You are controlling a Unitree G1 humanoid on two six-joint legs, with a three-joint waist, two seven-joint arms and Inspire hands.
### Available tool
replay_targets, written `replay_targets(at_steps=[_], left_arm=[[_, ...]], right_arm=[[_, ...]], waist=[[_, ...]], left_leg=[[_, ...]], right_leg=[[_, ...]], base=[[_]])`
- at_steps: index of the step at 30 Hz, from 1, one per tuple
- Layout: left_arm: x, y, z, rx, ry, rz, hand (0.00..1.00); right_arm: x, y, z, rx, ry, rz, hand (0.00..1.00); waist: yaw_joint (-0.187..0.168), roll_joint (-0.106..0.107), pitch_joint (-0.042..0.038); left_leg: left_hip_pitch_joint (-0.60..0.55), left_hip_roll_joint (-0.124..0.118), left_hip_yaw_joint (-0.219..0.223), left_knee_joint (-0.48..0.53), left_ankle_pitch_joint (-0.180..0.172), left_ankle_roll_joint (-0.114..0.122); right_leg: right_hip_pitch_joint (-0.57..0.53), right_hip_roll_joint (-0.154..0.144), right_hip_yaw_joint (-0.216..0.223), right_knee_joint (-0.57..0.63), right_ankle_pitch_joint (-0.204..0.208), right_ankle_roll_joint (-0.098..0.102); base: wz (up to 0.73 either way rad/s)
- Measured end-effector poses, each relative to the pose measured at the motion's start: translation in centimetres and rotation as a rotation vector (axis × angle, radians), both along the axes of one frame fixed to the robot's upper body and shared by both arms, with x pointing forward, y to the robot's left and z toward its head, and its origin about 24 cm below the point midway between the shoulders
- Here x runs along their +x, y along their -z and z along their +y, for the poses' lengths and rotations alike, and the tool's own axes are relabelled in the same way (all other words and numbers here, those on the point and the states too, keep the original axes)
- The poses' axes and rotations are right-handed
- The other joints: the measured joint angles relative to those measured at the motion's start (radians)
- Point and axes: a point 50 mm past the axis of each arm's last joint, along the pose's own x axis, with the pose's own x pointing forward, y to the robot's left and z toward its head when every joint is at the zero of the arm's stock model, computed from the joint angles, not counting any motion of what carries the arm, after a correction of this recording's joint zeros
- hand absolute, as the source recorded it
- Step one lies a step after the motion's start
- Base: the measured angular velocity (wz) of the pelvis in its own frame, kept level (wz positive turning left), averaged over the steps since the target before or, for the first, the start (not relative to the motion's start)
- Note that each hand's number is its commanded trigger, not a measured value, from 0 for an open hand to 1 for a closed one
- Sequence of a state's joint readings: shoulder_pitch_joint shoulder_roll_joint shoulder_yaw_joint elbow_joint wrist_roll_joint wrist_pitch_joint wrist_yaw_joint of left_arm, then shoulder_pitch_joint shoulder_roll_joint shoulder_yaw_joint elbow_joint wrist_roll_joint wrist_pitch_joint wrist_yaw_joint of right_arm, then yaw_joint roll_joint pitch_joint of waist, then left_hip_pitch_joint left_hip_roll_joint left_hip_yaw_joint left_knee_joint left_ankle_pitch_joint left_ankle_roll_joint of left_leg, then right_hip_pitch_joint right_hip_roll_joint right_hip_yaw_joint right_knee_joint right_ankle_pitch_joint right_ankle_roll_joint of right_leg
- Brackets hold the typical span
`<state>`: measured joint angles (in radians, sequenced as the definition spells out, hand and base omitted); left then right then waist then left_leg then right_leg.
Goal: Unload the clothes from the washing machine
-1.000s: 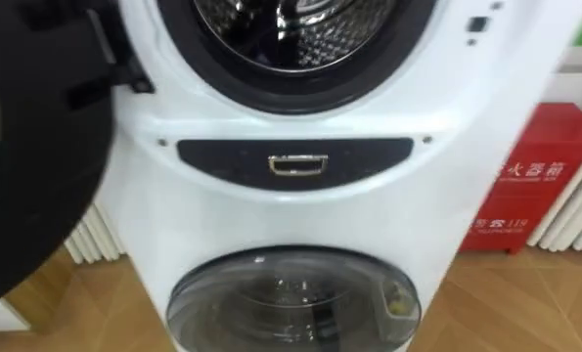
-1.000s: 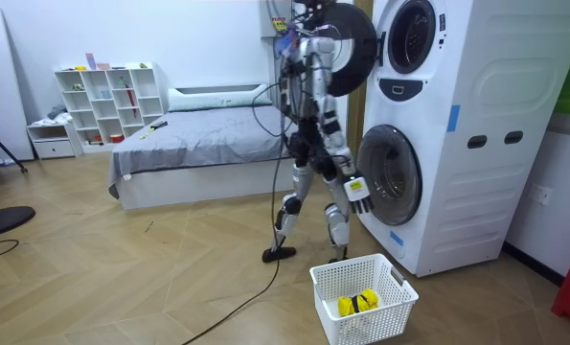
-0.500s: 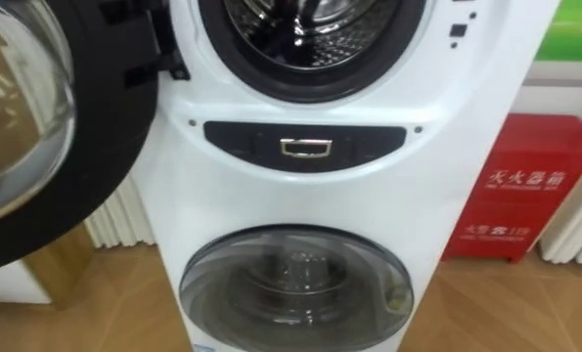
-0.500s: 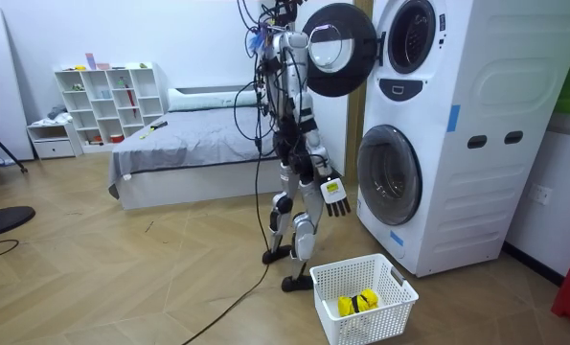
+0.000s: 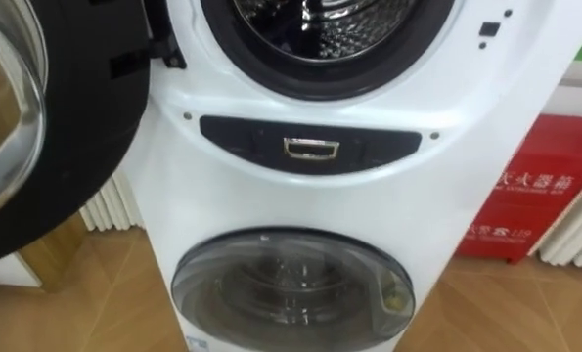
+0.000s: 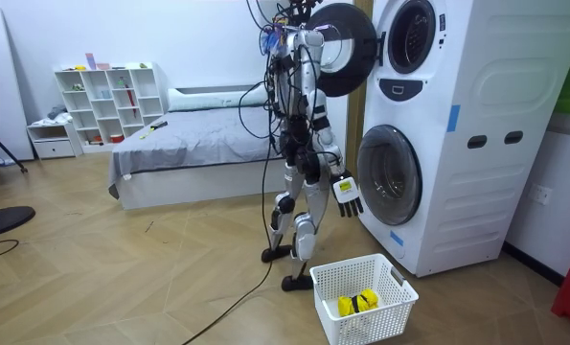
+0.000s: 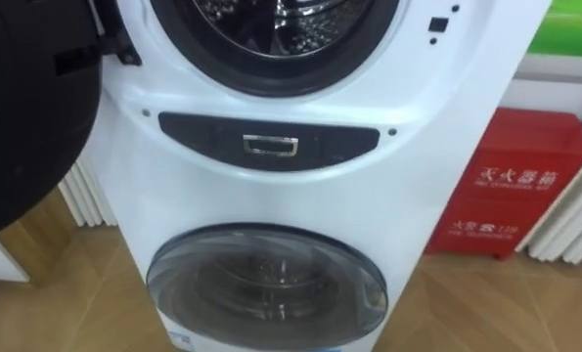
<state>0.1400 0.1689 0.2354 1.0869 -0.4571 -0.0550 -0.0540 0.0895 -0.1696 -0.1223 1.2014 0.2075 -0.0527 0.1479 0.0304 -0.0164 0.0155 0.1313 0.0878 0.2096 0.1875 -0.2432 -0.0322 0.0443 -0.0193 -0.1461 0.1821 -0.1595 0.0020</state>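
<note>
The robot stood facing the stacked washer (image 5: 300, 205), with one foot just beside the basket (image 6: 385, 321) on the floor. The top door (image 5: 66, 127) stood swung open at 9 o'clock of the drum (image 5: 320, 24). The drum showed bare shiny metal along its lower rim. Whether any clothes lay deeper inside could not be told. A dark panel (image 5: 310, 149) sat at 6 o'clock under the opening, and the lower door (image 5: 291, 288) below it was closed. A red box (image 5: 540, 196) stood on the floor at 3 o'clock of the washer.

In the room view the right hand (image 6: 347, 195) hung at hip height near the lower door, with its fingers spread and nothing in them. At 6 o'clock from that hand, a yellow item (image 6: 356, 304) lay in the basket. A bed (image 6: 198, 134) stood behind the robot.
</note>
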Motion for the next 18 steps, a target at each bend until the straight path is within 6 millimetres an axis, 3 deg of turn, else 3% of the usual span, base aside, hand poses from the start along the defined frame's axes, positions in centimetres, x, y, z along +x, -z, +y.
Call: replay_targets(at_steps=[3,7,9,14,18], left_arm=[[1.1,-0.7,1.2,-0.019,-0.143,-0.092,0.0],[2.4,-1.6,2.7,-0.046,-0.302,-0.204,0.0],[3.5,-2.6,4.4,-0.027,-0.336,-0.263,0.0],[5.3,-5.3,7.9,-0.007,-0.446,-0.441,0.0],[6.3,-7.8,10.3,0.048,-0.476,-0.559,0.0]], right_arm=[[-0.1,-0.3,-0.8,-0.024,0.011,-0.008,0.0],[-0.5,-0.6,-2.0,-0.053,0.063,-0.012,0.0],[-1.2,-0.7,-2.3,-0.058,0.081,-0.015,0.0],[-2.1,-0.7,-2.6,-0.063,0.103,0.0,0.0],[-3.3,-1.0,-3.6,-0.079,0.126,0.013,0.0]], waist=[[-0.003,0.016,-0.0075],[-0.027,0.036,-0.0041],[-0.024,0.044,-0.0097],[-0.023,0.049,-0.0198],[-0.01,0.056,-0.0208]], left_leg=[[0.002,-0.009,-0.008,0.0,0.0,0.0],[-0.003,-0.028,-0.035,-0.002,0.001,0.001],[-0.006,-0.036,-0.053,0.001,-0.002,0.005],[-0.015,-0.035,-0.059,-0.001,-0.005,0.015],[-0.015,-0.03,-0.051,0.0,-0.004,0.015]], right_leg=[[0.007,-0.012,-0.008,0.007,-0.006,0.004],[0.007,-0.032,-0.02,0.033,-0.02,0.016],[0.005,-0.037,-0.023,0.038,-0.024,0.02],[-0.009,-0.033,-0.018,0.042,-0.022,0.02],[-0.012,-0.027,-0.018,0.04,-0.02,0.017]], base=[[0.06],[0.22],[0.08],[0.01],[-0.05]])
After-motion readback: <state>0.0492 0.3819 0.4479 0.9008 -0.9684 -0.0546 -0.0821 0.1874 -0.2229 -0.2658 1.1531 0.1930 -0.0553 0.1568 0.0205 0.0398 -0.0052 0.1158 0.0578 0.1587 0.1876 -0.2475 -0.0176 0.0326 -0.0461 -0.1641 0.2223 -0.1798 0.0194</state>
